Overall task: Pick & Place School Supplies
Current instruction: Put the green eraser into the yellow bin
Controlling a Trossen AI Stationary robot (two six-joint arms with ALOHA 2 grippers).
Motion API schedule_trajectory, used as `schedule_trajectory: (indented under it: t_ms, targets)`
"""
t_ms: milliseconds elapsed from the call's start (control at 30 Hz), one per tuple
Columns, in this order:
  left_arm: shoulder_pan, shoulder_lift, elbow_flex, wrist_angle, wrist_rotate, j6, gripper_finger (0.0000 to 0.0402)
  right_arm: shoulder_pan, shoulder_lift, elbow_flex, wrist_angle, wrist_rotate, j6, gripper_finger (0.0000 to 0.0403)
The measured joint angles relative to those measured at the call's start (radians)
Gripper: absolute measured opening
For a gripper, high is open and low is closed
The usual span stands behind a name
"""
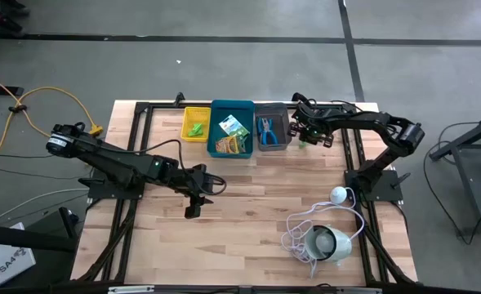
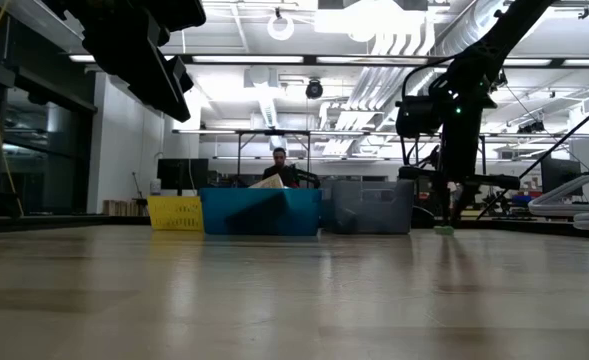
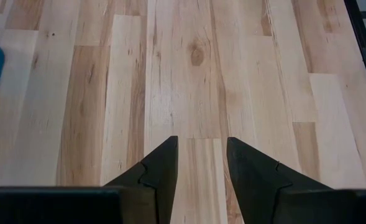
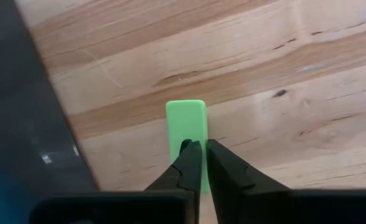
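Note:
A bright green stubby piece (image 4: 186,121) lies flat on the wood just right of the grey bin (image 1: 282,139); it also shows as the green piece (image 2: 444,231) in the low view. My right gripper (image 4: 204,149) points down over its near end, fingers shut. My left gripper (image 3: 201,142) hangs open over bare wood at the table's left middle (image 1: 195,200), touching nothing. More green pieces (image 1: 195,128) lie in the yellow bin, crayon boxes (image 1: 233,135) in the blue bin, and blue-handled tools (image 1: 268,126) in the grey bin. My right gripper comes from above, pointing down, with its shut fingertips (image 4: 192,155) over the near end of the green piece (image 4: 186,134), toward one long edge. The piece lies flat on the table. Whether the tips touch it or hover just above, I cannot tell.
The three bins stand in a row at the far edge: yellow bin (image 1: 184,135), blue bin (image 1: 216,122) and grey bin. A round white device (image 1: 330,241) with coiled white cord (image 1: 299,233) lies near the right near corner. Bare wood (image 1: 248,188) spreads between the arms.

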Motion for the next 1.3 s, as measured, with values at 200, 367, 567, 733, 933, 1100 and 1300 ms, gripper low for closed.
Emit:
schedule_trajectory:
  t_ms: [200, 367, 567, 733, 933, 1100, 1300]
  targets:
    - [0.000, 0.000, 0.000, 0.000, 0.000, 0.000, 0.0134, 0.000, 0.000, 0.000, 0.000, -0.014, 0.000, 0.0005]
    - [0.000, 0.000, 0.000, 0.000, 0.000, -0.001, 0.0134, 0.000, -0.001, 0.001, 0.002, -0.022, -0.010, 0.0033]
    - [0.000, 0.000, 0.000, 0.000, 0.000, -0.001, 0.0134, 0.000, -0.001, 0.002, 0.006, -0.023, -0.026, 0.0100]
    - [0.000, 0.000, 0.000, 0.000, 0.000, -0.001, 0.0134, 0.000, -0.001, 0.002, 0.019, -0.023, -0.027, 0.0145]
    - [0.000, 0.000, 0.000, -0.002, 0.000, -0.001, 0.0134, 0.000, -0.001, 0.002, 0.023, -0.018, -0.027, 0.0171]
    - [0.000, 0.000, 0.000, -0.002, 0.000, -0.001, 0.0134, 0.005, -0.001, 0.002, 0.026, -0.016, -0.015, 0.0172]
    - [0.000, 0.000, 0.000, -0.002, 0.000, -0.001, 0.0134, 0.015, -0.001, 0.002, 0.100, -0.018, 0.010, 0.0171]
